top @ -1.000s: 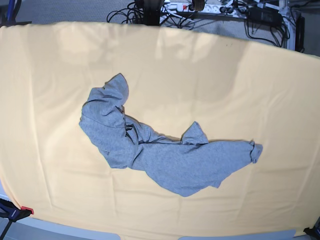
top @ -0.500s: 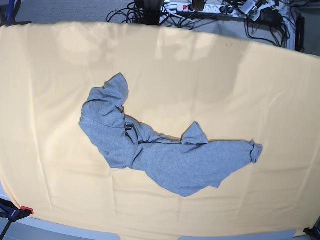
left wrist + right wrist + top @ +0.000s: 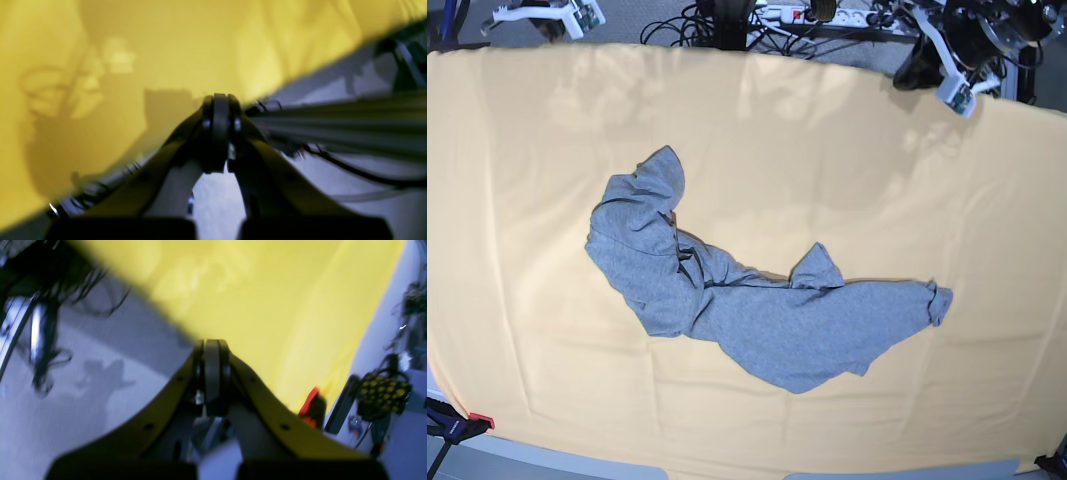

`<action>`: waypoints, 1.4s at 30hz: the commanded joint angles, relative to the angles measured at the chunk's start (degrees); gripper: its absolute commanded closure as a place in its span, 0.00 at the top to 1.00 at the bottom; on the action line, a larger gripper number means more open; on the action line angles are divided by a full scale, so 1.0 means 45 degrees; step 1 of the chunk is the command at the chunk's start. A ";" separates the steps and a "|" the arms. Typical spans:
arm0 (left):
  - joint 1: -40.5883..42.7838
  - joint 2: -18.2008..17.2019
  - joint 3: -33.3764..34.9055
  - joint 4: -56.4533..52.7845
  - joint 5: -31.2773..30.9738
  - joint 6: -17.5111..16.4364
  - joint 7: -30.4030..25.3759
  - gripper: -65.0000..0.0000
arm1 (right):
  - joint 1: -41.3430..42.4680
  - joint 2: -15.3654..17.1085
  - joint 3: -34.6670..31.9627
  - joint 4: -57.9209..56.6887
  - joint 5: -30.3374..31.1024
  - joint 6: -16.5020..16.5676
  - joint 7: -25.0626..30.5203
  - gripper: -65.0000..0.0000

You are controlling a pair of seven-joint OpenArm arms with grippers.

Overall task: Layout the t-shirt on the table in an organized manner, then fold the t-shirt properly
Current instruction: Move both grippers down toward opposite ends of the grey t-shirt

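Observation:
The grey t-shirt lies crumpled in a long, twisted heap in the middle of the table, one sleeve flopped up at its left end. No lettering shows. My left gripper is shut and empty, hanging over the table's far edge; in the base view it is the dark tip at the top right. My right gripper is shut on nothing above the table's far left corner; only part of it shows at the top left. Both are far from the shirt.
Cables and a power strip lie on the floor behind the table. A red-tipped clamp grips the front left corner, and another red clamp shows in the right wrist view. A metal frame rail runs under the table edge.
Both arms have come into the base view along the table's far edge, the left one further in. The t-shirt has not moved.

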 commanded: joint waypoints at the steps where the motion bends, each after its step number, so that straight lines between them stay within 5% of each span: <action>1: -0.0194 -0.0112 -0.0087 0.0189 -0.0155 -0.0078 -0.0248 0.00 | 0.0102 0.0053 0.0015 0.0204 -0.0131 -0.0121 0.0175 0.00; 13: -0.3526 -0.0146 -0.0087 0.0107 0.0117 0.0500 -0.0321 0.00 | 0.3905 0.0053 0.0996 0.0204 0.0180 0.0967 0.1321 0.00; 17: -0.4104 -0.0500 -0.0073 -0.0097 0.0243 0.0500 -0.0758 0.00 | 0.4619 0.0053 0.2011 0.0204 0.1812 0.1025 0.1923 0.00; 27: -0.6028 -0.1360 -0.0073 -0.3138 -0.0359 0.0491 -0.0928 0.00 | 0.7004 0.0053 0.3075 -0.0656 0.5780 0.2846 0.3458 0.00; 35: -0.8208 -0.2312 0.0758 -0.6708 -0.1792 -0.0704 -0.0869 0.00 | 0.9593 0.0053 0.3075 -0.4124 0.8650 0.4571 0.3492 0.00; 40: -0.9588 -0.2662 0.2215 -0.7873 -0.1763 -0.0811 -0.0719 0.00 | 1.0690 0.0053 0.3075 -0.4838 0.9729 0.4551 0.3473 0.36; 42: -1.0122 -0.2686 0.2807 -0.8267 -0.1768 -0.1122 -0.0520 0.00 | 1.0928 0.0049 0.3075 -0.5051 1.0287 0.4575 0.3429 0.42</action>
